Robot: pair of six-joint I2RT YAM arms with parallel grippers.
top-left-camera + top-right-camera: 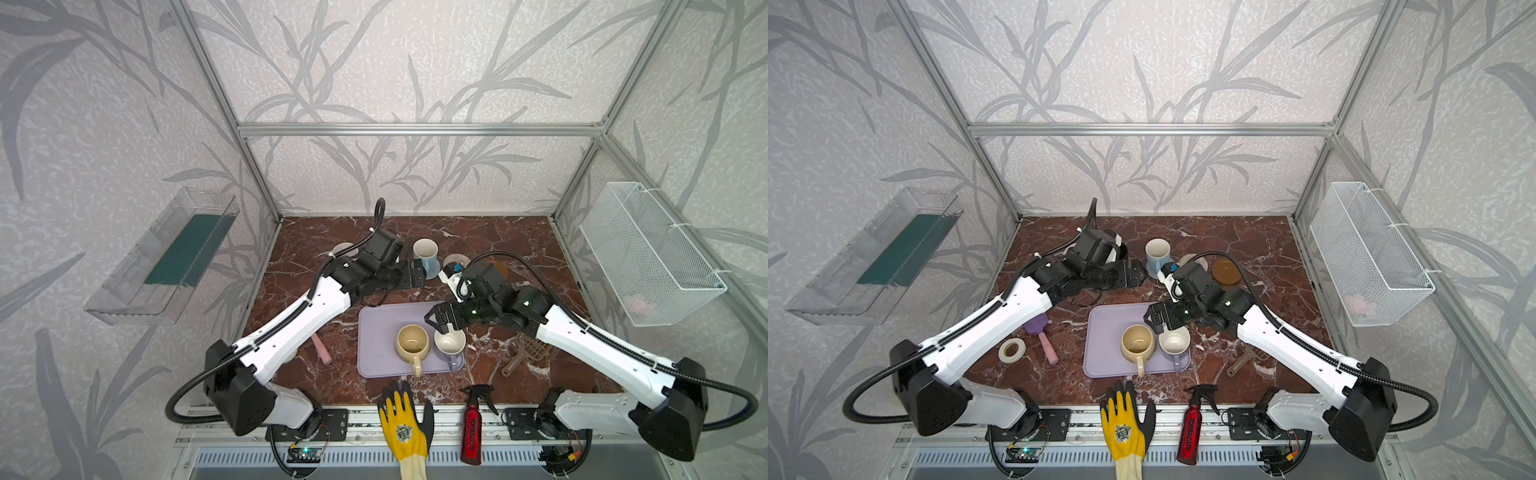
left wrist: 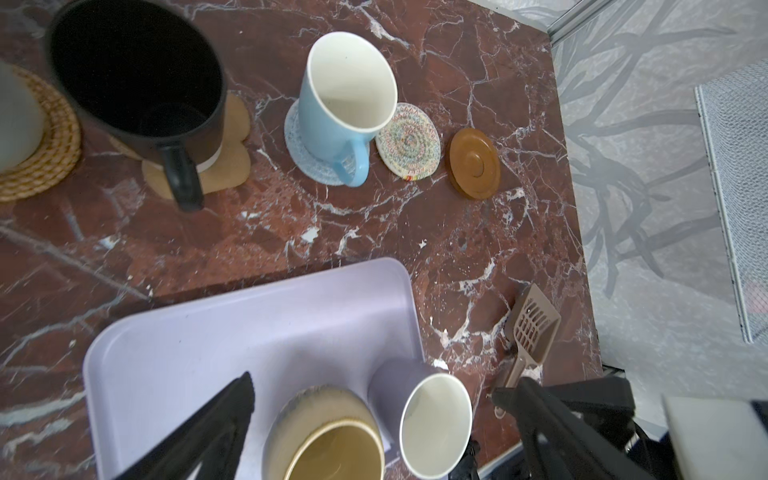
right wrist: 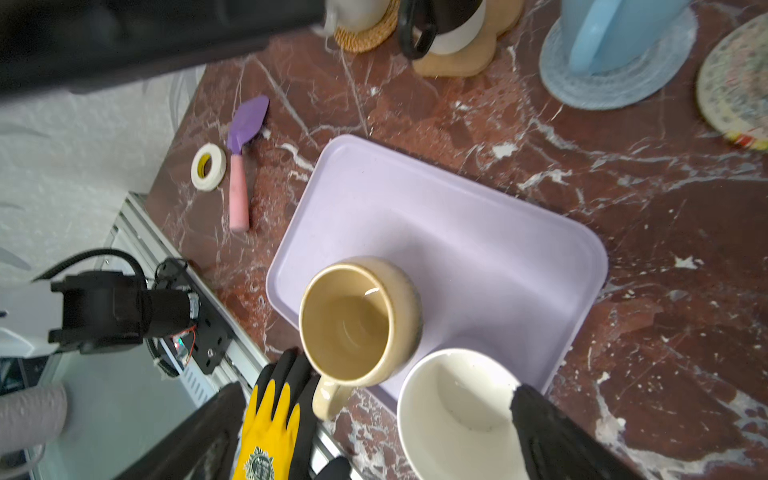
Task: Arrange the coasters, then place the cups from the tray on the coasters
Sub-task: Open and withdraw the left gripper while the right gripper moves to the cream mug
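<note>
Lower centre in both top views, the tray (image 1: 376,332) holds a beige mug (image 1: 412,341) and a lavender mug (image 1: 449,343). The right gripper (image 1: 437,323) hangs wide open over the lavender rim — well above it. Higher up, the left gripper (image 1: 419,273) gapes empty beside the blue mug (image 1: 425,251) on its grey-blue coaster (image 2: 299,153) — a cream coaster (image 1: 1200,262) and an amber disc (image 1: 1224,271) to its right.

We see yellow-black glove (image 1: 405,424) over front edge of marble table (image 1: 498,237), red spray bottle (image 1: 471,432) just beside. We note tape roll (image 1: 1011,350) near pink-handled purple trowel (image 1: 1047,347), left side. Brown scoop (image 1: 524,353) right side. Wire basket (image 1: 648,253) on right wall, clear bin (image 1: 162,266) on left wall.
</note>
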